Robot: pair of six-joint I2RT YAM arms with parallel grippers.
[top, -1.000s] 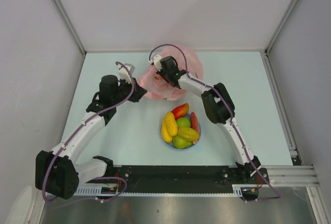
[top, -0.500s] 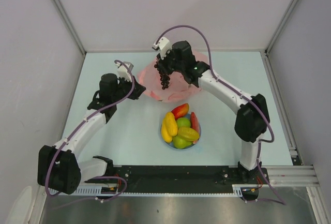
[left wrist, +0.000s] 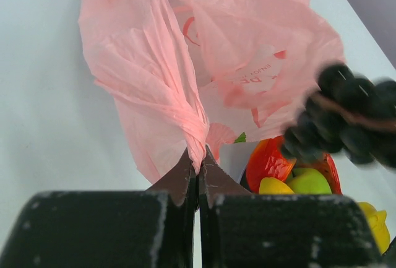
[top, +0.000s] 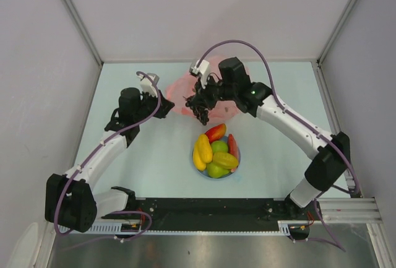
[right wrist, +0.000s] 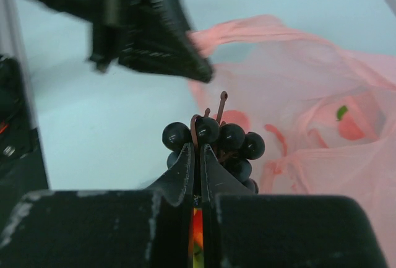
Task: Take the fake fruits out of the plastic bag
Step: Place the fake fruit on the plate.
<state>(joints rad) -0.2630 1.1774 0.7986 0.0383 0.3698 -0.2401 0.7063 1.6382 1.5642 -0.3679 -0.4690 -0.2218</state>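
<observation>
Pale counter under both arms: your right end effector, which a second ago was down in the plastic bag, has come up and out with the grape bunch pinched at its top between nearly closed jaws. The bunch now hangs between the bag and the plate, so I judge it is out and only needs setting down. Your left end effector stays clamped tight on a gathered fold of the bag's edge, holding it in place. The plate already carries the other fake fruits: yellow, green and red pieces piled together. Whether anything is left inside the bag you cannot tell for sure, since the crumpled pink film hides it.
</observation>
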